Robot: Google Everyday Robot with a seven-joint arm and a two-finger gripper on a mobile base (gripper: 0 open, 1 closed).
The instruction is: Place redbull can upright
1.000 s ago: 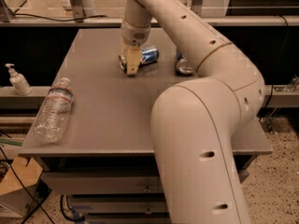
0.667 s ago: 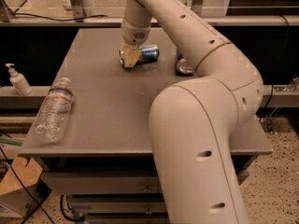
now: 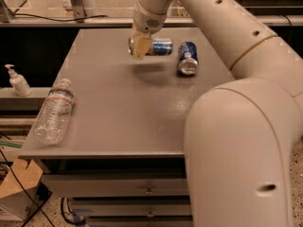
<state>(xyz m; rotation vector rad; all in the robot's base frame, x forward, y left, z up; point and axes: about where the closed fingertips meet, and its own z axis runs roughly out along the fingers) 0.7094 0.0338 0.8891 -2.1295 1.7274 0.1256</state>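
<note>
A grey worktop (image 3: 118, 126) fills the view, set over a bank of drawers (image 3: 142, 189), with a rail and cables along the far side. The gripper (image 3: 141, 47) hangs over the far middle of the worktop, its jaws clamped on the left end of the redbull can (image 3: 161, 47).

1 second ago the gripper was down at the surface with the can lying under it. Now both sit higher in the view, and a soft shadow (image 3: 154, 74) lies apart from the can on the worktop below, so the can has been lifted clear. It remains horizontal, with its long axis running left to right.

Just to its right, a wider dark blue can (image 3: 187, 58) lies on its side, silver top toward the camera, unmoved. A clear water bottle (image 3: 53, 110) rests on its side at the left edge, well apart, and a pump bottle (image 3: 19, 82) stands on a ledge beyond it.

The grasp looks done and the lift begun. What is left, by my reading, is turning the wrist to bring the can vertical and setting it down away from the dark blue can.
</note>
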